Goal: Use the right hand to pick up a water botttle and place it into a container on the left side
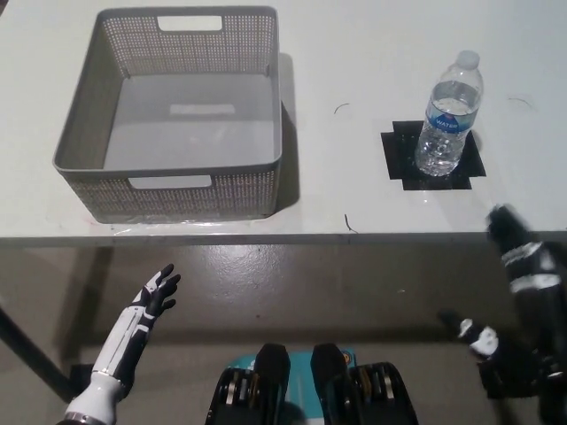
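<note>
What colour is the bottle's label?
Blue, with white lettering, on the water bottle; seen in the head view.

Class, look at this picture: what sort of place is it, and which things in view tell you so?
Probably a robot test bench or lab, not a home. A plain white table holds only a grey basket and a water bottle standing on a black tape marker, a set-up staged for trials.

A clear capped water bottle (450,115) stands upright at the right; the empty grey basket (168,190) sits far left.
</note>
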